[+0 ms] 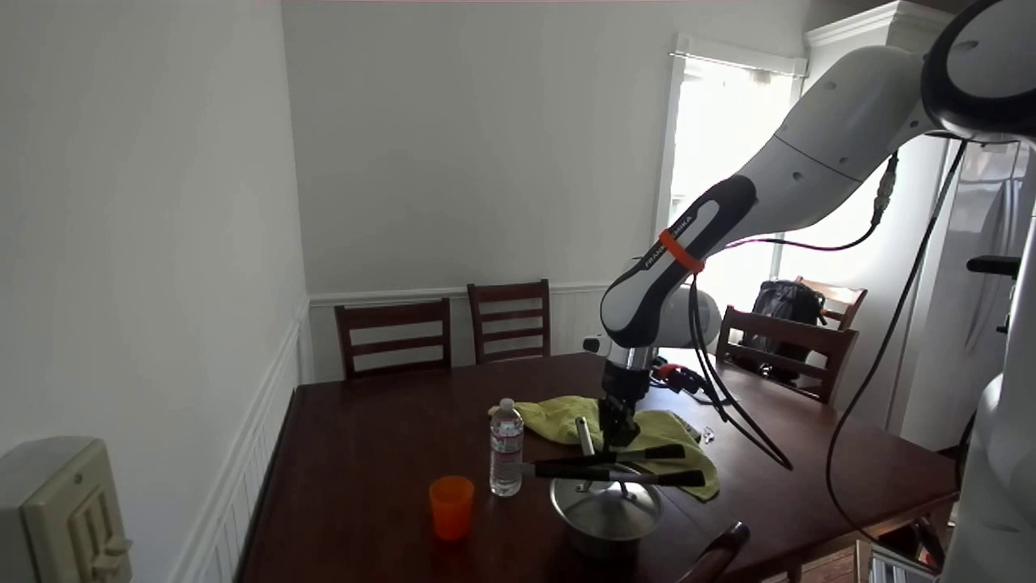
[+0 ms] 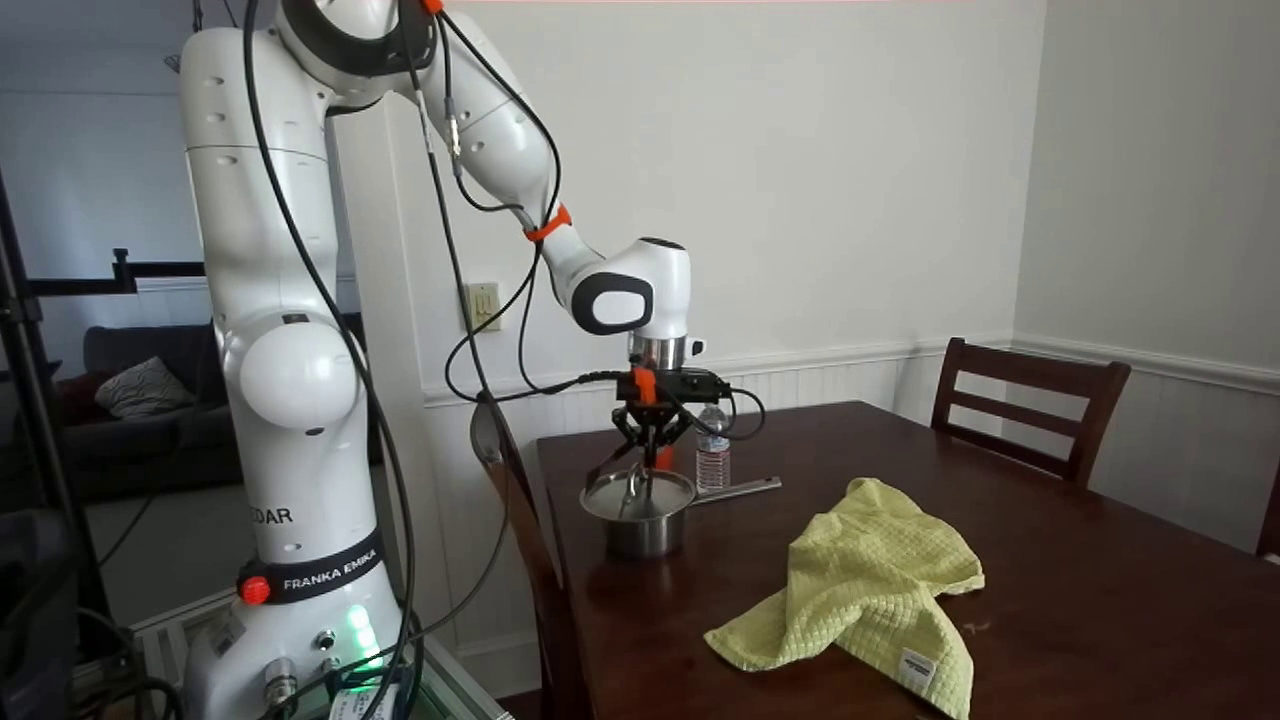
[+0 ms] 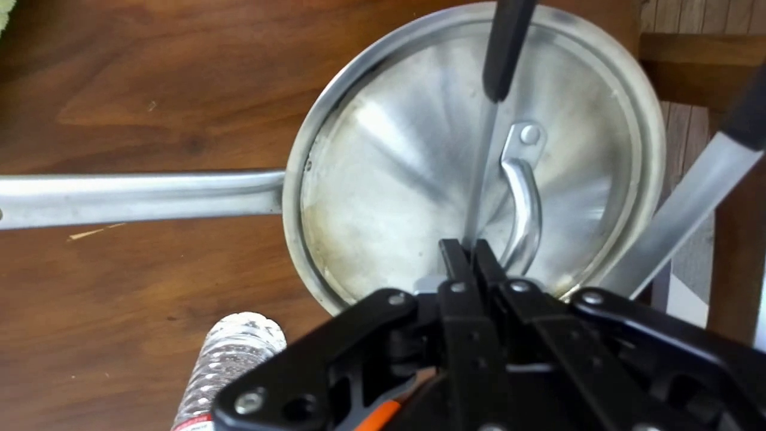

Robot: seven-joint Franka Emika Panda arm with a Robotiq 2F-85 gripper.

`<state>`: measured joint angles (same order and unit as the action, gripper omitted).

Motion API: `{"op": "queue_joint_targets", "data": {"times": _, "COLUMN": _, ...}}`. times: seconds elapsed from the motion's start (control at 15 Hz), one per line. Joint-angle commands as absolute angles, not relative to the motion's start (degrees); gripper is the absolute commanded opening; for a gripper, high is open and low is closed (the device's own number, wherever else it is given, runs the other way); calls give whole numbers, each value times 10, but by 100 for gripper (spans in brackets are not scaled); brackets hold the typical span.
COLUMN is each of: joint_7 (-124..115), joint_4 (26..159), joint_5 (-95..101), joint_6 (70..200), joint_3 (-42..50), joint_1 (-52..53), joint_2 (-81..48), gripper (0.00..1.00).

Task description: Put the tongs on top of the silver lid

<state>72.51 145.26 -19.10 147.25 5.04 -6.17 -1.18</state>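
Note:
The tongs (image 1: 615, 471) have two long arms with black and metal parts, spread apart. My gripper (image 3: 470, 244) is shut on one arm of the tongs (image 3: 508, 54). The tongs' other arm (image 3: 688, 215) slants at the right of the wrist view. The silver lid (image 3: 383, 197), with a loop handle (image 3: 526, 221), sits on a metal pot (image 2: 645, 535). The lid shows in both exterior views (image 1: 603, 520) (image 2: 605, 497). The tongs are over the lid; I cannot tell if they touch it. The gripper hides part of the tongs and the lid's near edge.
A water bottle (image 1: 506, 453) and an orange cup (image 1: 451, 508) stand beside the pot. The pot's long handle (image 3: 143, 200) sticks out over the table. A yellow-green towel (image 2: 880, 590) lies on the table. A chair (image 2: 520, 490) stands at the table's edge near the pot.

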Motion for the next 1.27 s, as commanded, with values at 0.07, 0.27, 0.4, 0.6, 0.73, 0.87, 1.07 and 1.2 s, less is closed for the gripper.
{"op": "queue_joint_targets", "data": {"times": 0.07, "joint_7": 665, "joint_4": 1459, "joint_5": -221, "joint_6": 1511, "joint_3": 51, "joint_1": -64, "joint_2": -28, "gripper": 1}}
{"op": "queue_joint_targets", "data": {"times": 0.27, "joint_7": 624, "joint_4": 1455, "joint_5": -206, "joint_6": 1523, "joint_3": 49, "joint_1": -66, "joint_2": -46, "gripper": 1}}
{"op": "queue_joint_targets", "data": {"times": 0.4, "joint_7": 604, "joint_4": 1457, "joint_5": -193, "joint_6": 1526, "joint_3": 47, "joint_1": -66, "joint_2": -55, "gripper": 6}}
{"op": "queue_joint_targets", "data": {"times": 0.6, "joint_7": 599, "joint_4": 1463, "joint_5": -192, "joint_6": 1526, "joint_3": 46, "joint_1": -73, "joint_2": -45, "gripper": 36}}
{"op": "queue_joint_targets", "data": {"times": 0.73, "joint_7": 617, "joint_4": 1475, "joint_5": -209, "joint_6": 1533, "joint_3": 47, "joint_1": -80, "joint_2": -16, "gripper": 49}}
{"op": "queue_joint_targets", "data": {"times": 0.87, "joint_7": 642, "joint_4": 1487, "joint_5": -239, "joint_6": 1545, "joint_3": 49, "joint_1": -88, "joint_2": 16, "gripper": 62}}
{"op": "queue_joint_targets", "data": {"times": 1.07, "joint_7": 721, "joint_4": 1493, "joint_5": -317, "joint_6": 1551, "joint_3": 64, "joint_1": -90, "joint_2": 62, "gripper": 84}}
{"op": "queue_joint_targets", "data": {"times": 1.2, "joint_7": 682, "joint_4": 1464, "joint_5": -281, "joint_6": 1536, "joint_3": 71, "joint_1": -77, "joint_2": 26, "gripper": 71}}
